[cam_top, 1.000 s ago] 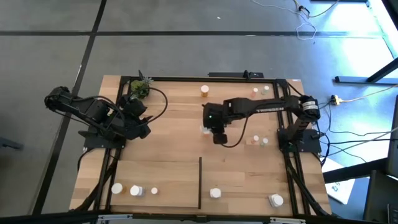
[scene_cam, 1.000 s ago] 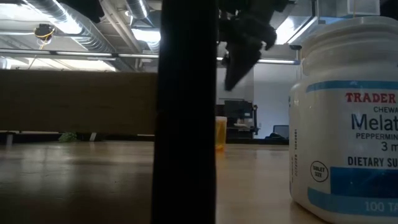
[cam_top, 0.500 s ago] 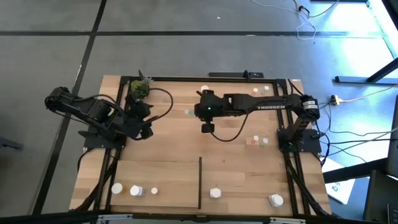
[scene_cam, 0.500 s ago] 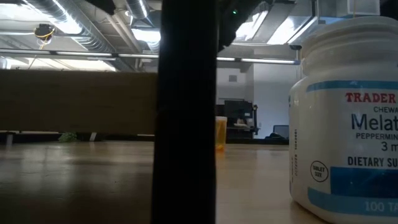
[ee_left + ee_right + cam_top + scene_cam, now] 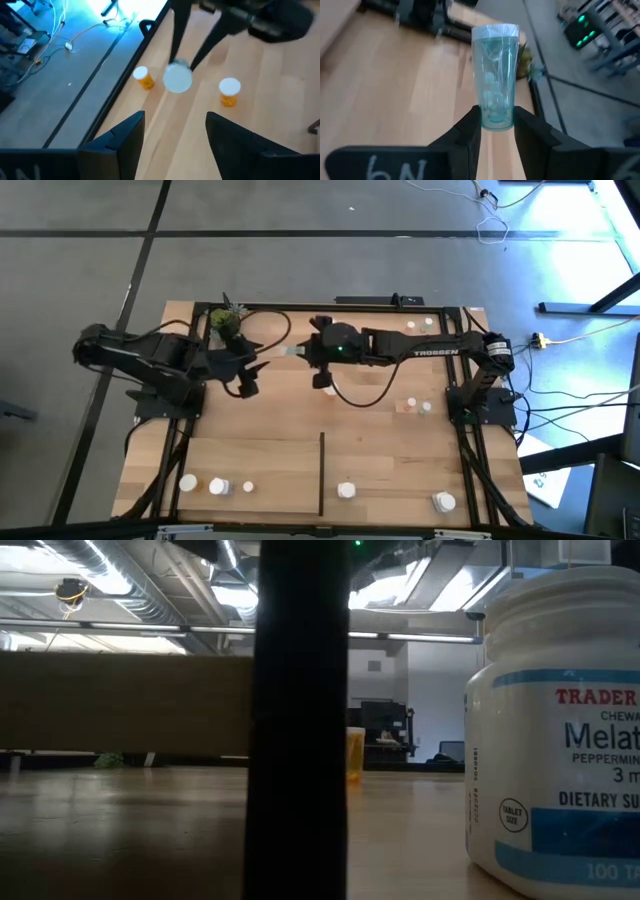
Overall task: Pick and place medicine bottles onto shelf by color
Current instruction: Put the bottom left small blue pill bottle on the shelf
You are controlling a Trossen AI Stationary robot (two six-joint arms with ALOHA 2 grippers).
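Right wrist view, end effector gripping pill-filled bottle

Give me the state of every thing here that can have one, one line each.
right gripper, shut on the clear bottle, held in the air.
clear bottle, capped, gripped at its base, cap pointing towards the left arm.
left gripper, open and empty, facing the held bottle's cap.
two orange bottles, standing upright, capped.
large white bottle, standing upright, capped.
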